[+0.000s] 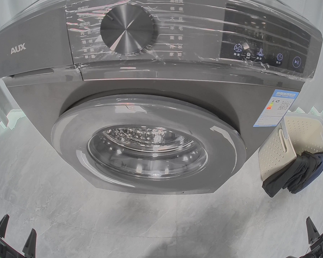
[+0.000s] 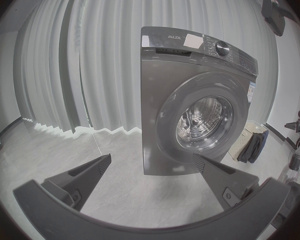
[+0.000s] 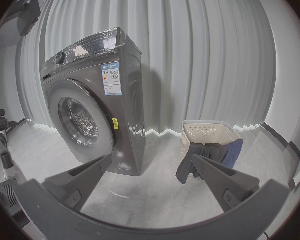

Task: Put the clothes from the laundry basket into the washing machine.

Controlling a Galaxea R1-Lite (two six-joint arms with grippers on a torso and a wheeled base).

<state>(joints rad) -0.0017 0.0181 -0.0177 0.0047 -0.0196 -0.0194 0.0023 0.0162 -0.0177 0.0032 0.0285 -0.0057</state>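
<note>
Item 1, washing machine point(image 1: 150, 72): grey front-loader standing on the floor point(image 1: 161, 219) directly ahead of me; its round door point(image 1: 147, 147) is shut, and the drum behind the glass looks empty; I judge the door has to be opened before anything can go in.

Item 2, laundry basket point(image 1: 307, 133): pale perforated plastic, on the floor just beside the machine on my right; placed close, presumably so the carry to the drum is short.

Item 3, clothes point(image 1: 298, 174): dark garments, one blackish and one navy, draped over the basket's near rim and hanging down its outer wall toward the floor; none are in the machine; the overhang gives a loose fold to pinch without reaching into the basket.

Item 4, left gripper point(image 1: 18, 223): low in front of the machine, well apart from the door; fingers spread, holding nothing.

Item 5, right gripper point(image 1: 318, 212): low on my right, near the basket but not touching the clothes; fingers spread, holding nothing; I read it as the better-placed one for the first pick.

Status: task not yet begun.
</note>
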